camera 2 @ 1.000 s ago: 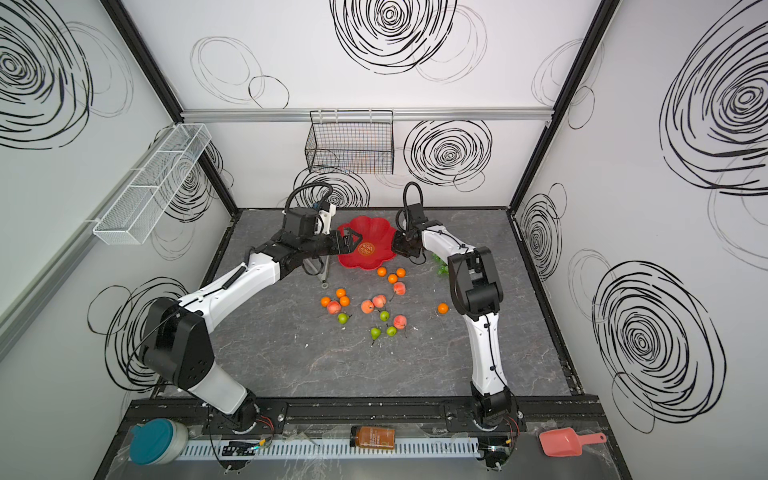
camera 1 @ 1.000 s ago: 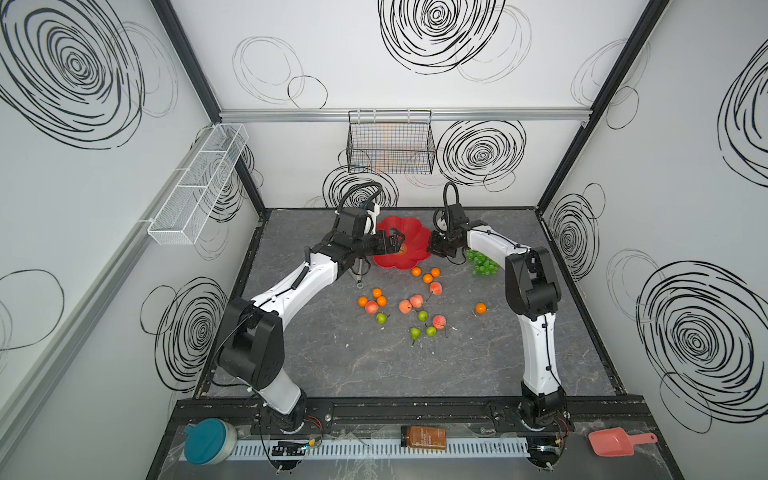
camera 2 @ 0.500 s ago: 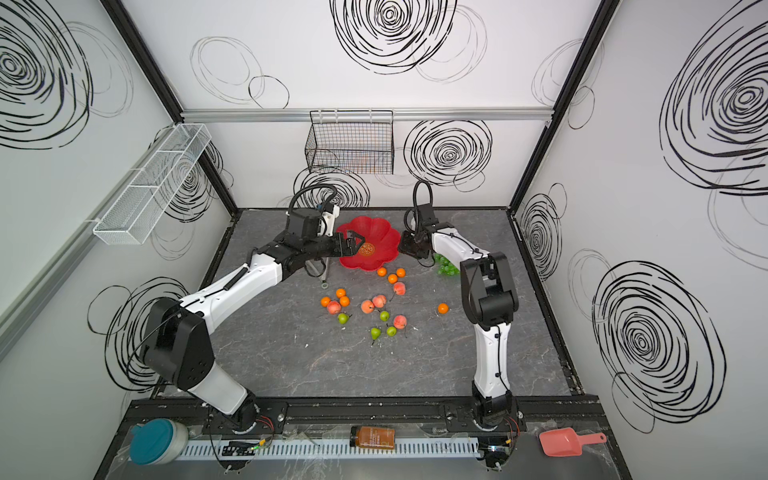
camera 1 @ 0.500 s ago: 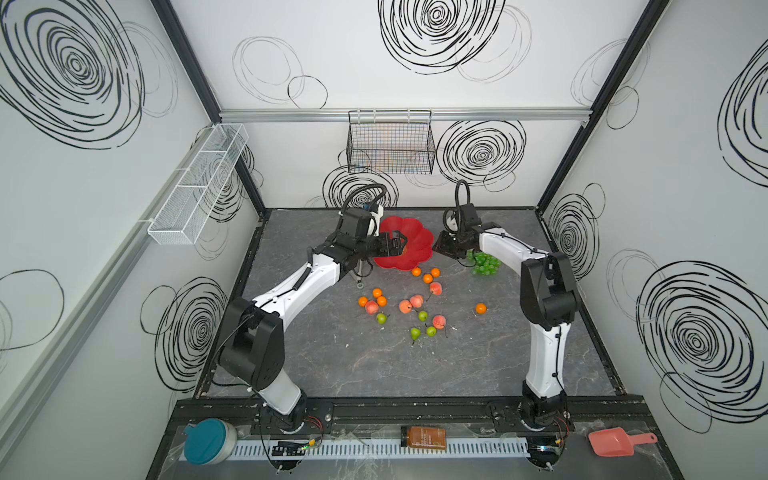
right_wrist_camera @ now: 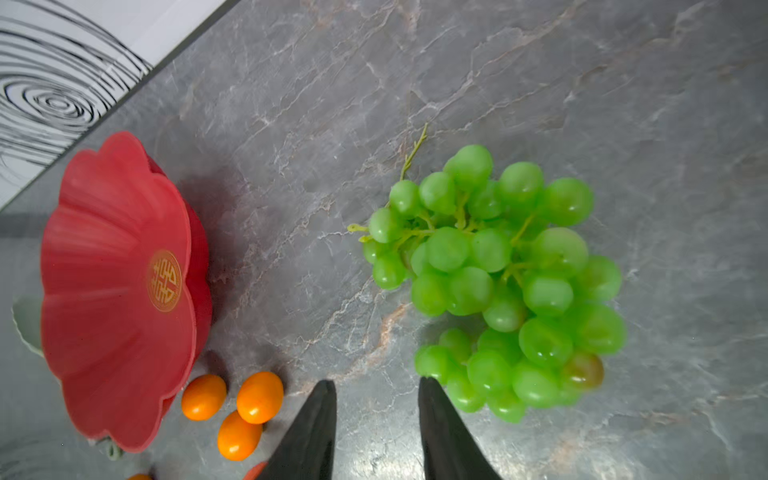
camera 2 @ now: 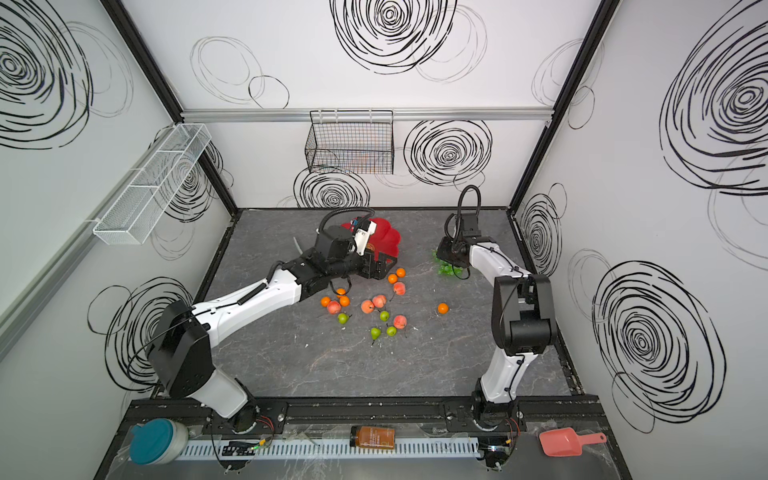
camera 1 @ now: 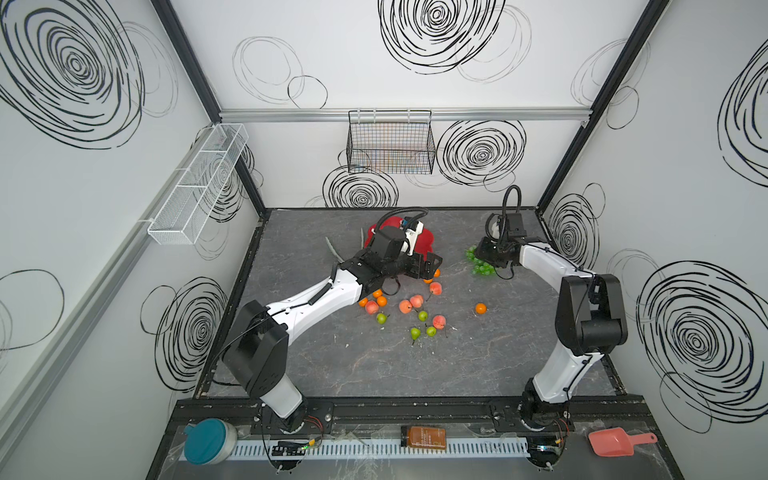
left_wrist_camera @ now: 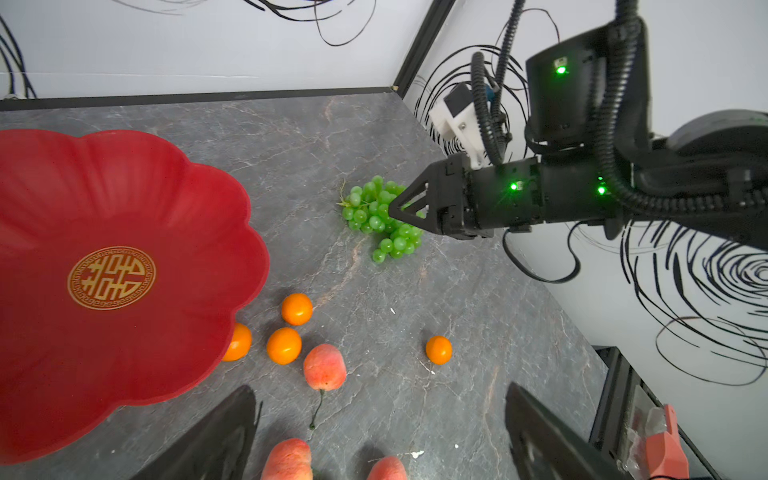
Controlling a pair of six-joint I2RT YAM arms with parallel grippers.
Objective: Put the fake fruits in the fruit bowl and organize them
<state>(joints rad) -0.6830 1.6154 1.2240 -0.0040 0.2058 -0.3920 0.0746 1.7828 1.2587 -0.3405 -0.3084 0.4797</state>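
The red fruit bowl (camera 1: 424,240) (camera 2: 390,242) stands at the back middle, empty in both wrist views (left_wrist_camera: 124,199) (right_wrist_camera: 104,249). My left gripper (camera 1: 432,266) (left_wrist_camera: 380,390) hangs open over the table by the bowl's near edge, above peaches (left_wrist_camera: 324,367) and tangerines (left_wrist_camera: 296,308). The green grapes (camera 1: 480,266) (camera 2: 449,270) (right_wrist_camera: 498,270) lie to the right. My right gripper (camera 1: 478,253) (left_wrist_camera: 390,208) (right_wrist_camera: 376,382) is open beside them, bare table between its jaws. More peaches (camera 1: 405,306), pears (camera 1: 415,332) and a lone tangerine (camera 1: 481,308) lie scattered in front.
A black wire basket (camera 1: 390,145) hangs on the back wall and a white mesh shelf (camera 1: 199,187) on the left wall. On the front ledge are a teal-lidded tub (camera 1: 208,440), a brown jar (camera 1: 423,437) and a pink scoop (camera 1: 615,442).
My right gripper has swung from the bowl's right rim to the grapes, and its jaws have parted. My left gripper has slid from over the bowl toward its near right edge.
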